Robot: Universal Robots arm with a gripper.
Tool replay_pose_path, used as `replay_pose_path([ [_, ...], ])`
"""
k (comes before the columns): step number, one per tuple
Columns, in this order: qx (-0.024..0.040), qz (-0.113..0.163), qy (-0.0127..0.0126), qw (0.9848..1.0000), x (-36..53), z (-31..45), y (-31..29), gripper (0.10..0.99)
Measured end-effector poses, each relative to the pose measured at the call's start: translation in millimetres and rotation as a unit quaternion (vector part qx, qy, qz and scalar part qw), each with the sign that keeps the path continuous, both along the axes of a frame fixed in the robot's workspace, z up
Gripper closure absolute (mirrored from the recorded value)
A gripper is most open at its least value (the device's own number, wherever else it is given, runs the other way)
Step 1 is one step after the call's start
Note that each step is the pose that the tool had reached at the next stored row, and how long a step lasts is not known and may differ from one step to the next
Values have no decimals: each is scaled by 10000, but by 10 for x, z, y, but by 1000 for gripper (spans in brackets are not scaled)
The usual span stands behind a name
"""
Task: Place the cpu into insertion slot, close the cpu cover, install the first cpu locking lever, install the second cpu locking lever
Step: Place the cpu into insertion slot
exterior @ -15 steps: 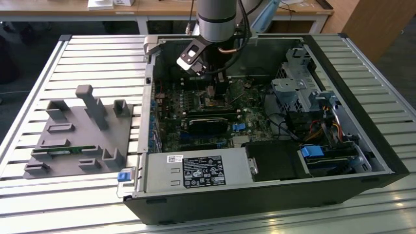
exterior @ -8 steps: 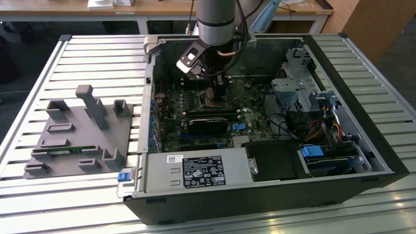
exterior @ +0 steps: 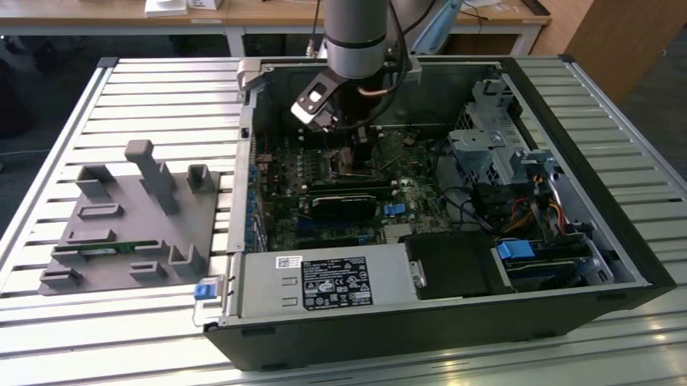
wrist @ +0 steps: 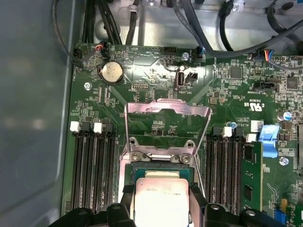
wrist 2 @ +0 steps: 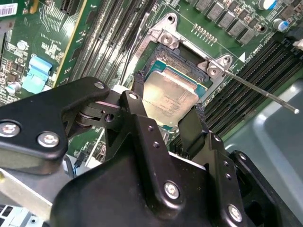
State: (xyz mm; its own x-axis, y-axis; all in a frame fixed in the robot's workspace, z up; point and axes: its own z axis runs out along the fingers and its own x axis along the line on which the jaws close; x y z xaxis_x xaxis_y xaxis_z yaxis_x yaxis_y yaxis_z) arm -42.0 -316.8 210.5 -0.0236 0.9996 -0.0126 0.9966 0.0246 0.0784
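Find the cpu (wrist 2: 171,97), a dull silver square, poised just over the insertion slot (wrist 2: 182,56) on the green board; cannot tell whether any edge touches the socket yet. Treat this as the placing step, 1 of 4, and judge it unfinished. To do it well, bring the chip level, square its 4 edges with the dark socket walls, lower straight down with no sideways slide, and release only once flat, since a tilted or skewed drop would likely bend the contacts underneath. Note the gripper (wrist 2: 168,101) clenched on the chip: narrowed to the chip's width and no further, 2 black fingers (wrist 2: 137,97) pressing 2 opposite edges, nothing else in the grasp. Moving outward, see the cpu cover (wrist: 168,108) standing raised on its hinge beyond the socket, window bare, well out of the chip's path. See 1 thin locking lever (wrist 2: 260,91) swung free beside the socket, reaching out over the memory slots (wrist 2: 255,61). In the exterior view, follow the arm (exterior: 359,32) down into the open computer case (exterior: 429,342), meeting the board at about 12 o'clock from the labelled power-supply box (exterior: 333,281). Look to 9 o'clock from the case for a grey fixture block (exterior: 134,221) resting on the slatted table (exterior: 43,322).
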Motion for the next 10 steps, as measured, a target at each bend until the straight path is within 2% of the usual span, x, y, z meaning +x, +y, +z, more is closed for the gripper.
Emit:
replay_pose_path([
  [10,1,-35,0,10000,-11,-60,1,545],
])
